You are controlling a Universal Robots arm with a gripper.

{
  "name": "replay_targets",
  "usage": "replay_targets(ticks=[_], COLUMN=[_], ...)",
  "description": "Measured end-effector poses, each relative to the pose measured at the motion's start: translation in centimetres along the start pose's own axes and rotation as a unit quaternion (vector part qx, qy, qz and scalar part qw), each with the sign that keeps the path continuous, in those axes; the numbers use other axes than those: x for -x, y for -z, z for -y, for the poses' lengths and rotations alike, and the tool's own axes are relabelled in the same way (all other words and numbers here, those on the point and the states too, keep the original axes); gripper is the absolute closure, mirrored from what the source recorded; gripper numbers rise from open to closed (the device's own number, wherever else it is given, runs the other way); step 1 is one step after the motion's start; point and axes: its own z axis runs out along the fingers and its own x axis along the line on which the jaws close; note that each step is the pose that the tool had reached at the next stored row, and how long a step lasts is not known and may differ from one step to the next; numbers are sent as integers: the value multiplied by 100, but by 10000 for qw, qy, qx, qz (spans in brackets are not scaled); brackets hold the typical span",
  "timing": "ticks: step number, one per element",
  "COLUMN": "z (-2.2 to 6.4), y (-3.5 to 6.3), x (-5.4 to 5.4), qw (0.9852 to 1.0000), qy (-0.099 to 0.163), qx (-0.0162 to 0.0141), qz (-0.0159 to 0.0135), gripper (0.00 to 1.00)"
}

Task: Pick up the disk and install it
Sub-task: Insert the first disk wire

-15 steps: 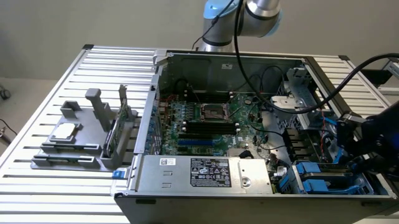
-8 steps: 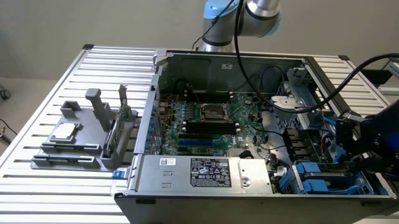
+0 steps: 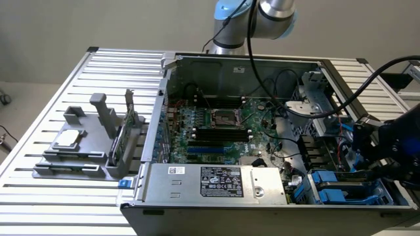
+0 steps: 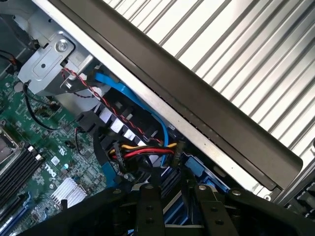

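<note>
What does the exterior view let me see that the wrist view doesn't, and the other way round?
Exterior view: the whole open computer case, its labelled power supply, the robot arm and a grey holder with parts on the exterior view's left.
Wrist view: a close look at a red, yellow and black cable bundle and a blue cable beside the case wall.
Both: the green motherboard, the slatted table, blue brackets in the drive bay and the gripper near them.

Soft even light, sheen on ribbed table (image 4: 236, 44), shadowed computer case (image 3: 236, 71)
</note>
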Motion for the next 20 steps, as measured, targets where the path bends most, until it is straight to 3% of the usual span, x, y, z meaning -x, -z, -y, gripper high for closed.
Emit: replay_targets(ticks=[8, 20], z=[-17, -47], y=[-18, -39], x=[12, -8], qw=[9999, 9996], qy=[-119, -289], qx=[50, 75], qz=[-23, -21], gripper=[69, 69])
